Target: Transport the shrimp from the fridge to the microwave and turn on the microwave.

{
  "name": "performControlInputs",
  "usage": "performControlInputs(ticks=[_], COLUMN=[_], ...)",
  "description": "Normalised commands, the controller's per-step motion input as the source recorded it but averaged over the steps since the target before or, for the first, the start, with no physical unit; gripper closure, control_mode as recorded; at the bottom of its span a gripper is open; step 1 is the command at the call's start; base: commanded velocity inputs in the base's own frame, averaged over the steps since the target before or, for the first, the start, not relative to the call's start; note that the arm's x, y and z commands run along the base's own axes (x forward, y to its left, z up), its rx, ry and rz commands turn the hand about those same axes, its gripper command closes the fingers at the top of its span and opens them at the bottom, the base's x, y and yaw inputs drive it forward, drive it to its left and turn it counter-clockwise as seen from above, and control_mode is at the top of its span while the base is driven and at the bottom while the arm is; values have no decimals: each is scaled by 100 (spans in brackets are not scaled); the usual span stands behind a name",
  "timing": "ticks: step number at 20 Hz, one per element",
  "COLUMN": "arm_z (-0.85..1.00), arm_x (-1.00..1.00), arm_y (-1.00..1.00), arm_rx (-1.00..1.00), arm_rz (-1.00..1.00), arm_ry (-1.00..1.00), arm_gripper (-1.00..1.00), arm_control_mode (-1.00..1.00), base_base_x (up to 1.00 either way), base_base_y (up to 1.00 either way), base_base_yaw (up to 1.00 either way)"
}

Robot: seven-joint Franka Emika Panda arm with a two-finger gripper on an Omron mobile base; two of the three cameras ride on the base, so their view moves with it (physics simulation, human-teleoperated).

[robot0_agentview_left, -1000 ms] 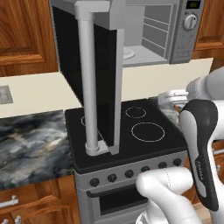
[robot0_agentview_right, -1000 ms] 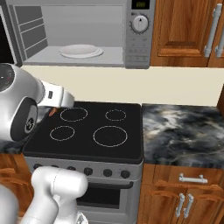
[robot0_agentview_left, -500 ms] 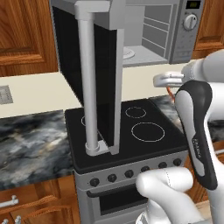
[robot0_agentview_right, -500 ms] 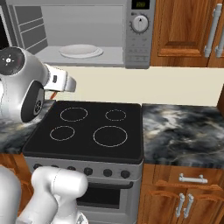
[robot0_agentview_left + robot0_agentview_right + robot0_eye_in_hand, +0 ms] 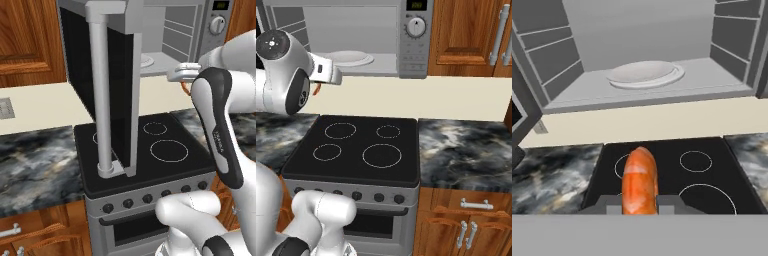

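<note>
Shrimp (image 5: 640, 180): orange-pink, sits between the gripper (image 5: 640, 204) fingers, body pointing fwd along the hand axis twd the microwave (image 5: 642, 65) cavity. In hand view it rises from btm centre, over the black stove top (image 5: 662, 170). In left base view a sliver of orange (image 5: 185, 90) shows just below the hand, right of the open door. In right base view a small orange bit (image 5: 316, 89) hangs under the hand, against the cream wall.

Gripper: jaws narrow, clamped on the shrimp, one finger each side. Seen in right base view at (image 5: 336, 77), level w/ the microwave floor, just outside the opening at its left front; in left base view at (image 5: 172, 75), near the cavity's lower edge.

Microwave: door (image 5: 102, 85) swung fully open, black glass panel w/ long grey bar handle (image 5: 100, 90) standing edge-on in left base view. Cavity lit, ribbed side walls. White round turntable plate (image 5: 644, 74) lies centred on cavity floor; shrimp is short of it, not yet inside. Knob (image 5: 416, 27) and green display (image 5: 417, 5) on the right-hand panel.

Stove below: four ring burners, knob row along front. Dark marbled counter (image 5: 466, 145) to the right; wooden cabinets (image 5: 466, 30) beside the microwave.
</note>
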Motion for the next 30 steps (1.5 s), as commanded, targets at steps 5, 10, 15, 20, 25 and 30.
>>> performControlInputs(ticks=[5, 10, 15, 20, 25, 30], arm_z=[14, 17, 8, 4, -1, -3], arm_x=[23, 21, 28, 32, 21, 23], arm_y=[14, 13, 7, 9, 10, 11], arm_rx=[-10, -13, -13, -8, -3, 0], arm_rz=[21, 15, 8, 2, 0, -4], arm_ry=[-7, -5, -2, -1, -9, -13], arm_gripper=[100, 100, 100, 100, 100, 100], arm_control_mode=[-100, -100, -100, -100, -100, -100], base_base_x=[0, 0, 0, 0, 0, 0], base_base_y=[0, 0, 0, 0, 0, 0], base_base_yaw=[0, 0, 0, 0, 0, 0])
